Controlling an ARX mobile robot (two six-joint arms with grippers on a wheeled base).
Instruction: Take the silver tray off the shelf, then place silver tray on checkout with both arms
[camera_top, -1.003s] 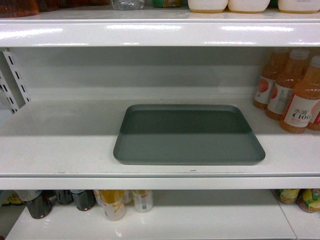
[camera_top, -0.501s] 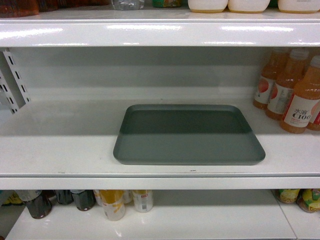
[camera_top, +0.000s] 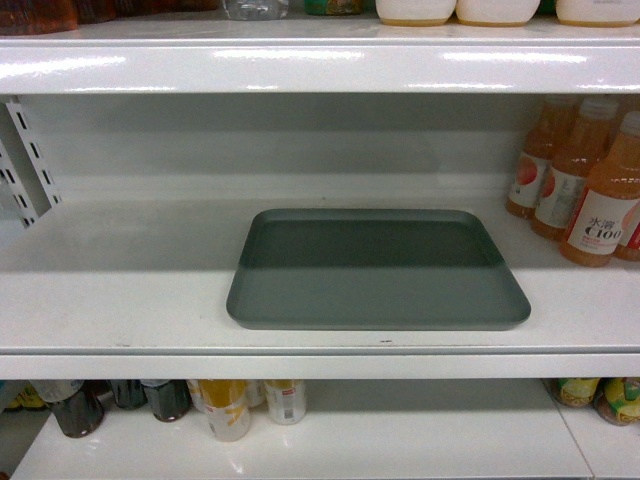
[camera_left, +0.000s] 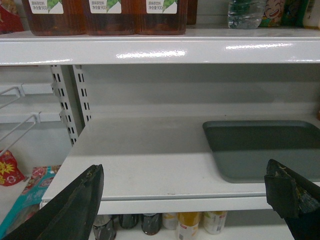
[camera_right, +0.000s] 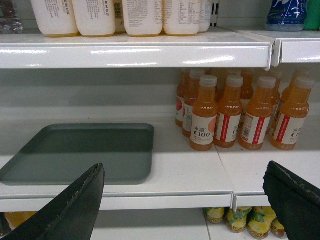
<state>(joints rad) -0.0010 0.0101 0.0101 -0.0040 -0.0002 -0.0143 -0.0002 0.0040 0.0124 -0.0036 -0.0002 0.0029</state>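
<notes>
My left end effector (camera_left: 192, 200) is spread wide and holds nothing; my right end effector (camera_right: 187, 200) is the same. Both hang in front of the shelf (camera_top: 120, 300), short of its lip, and neither shows in the head view. The tray (camera_top: 378, 270) lies flat on the shelf, its front edge near the lip, bottles (camera_top: 590, 195) just to its right. To do this well, I judge I should bring 1 end effector to each short side together, level with the rim, and keep the right clear of the bottles. Against the frames from 1 second and half a second ago, nothing has moved.
</notes>
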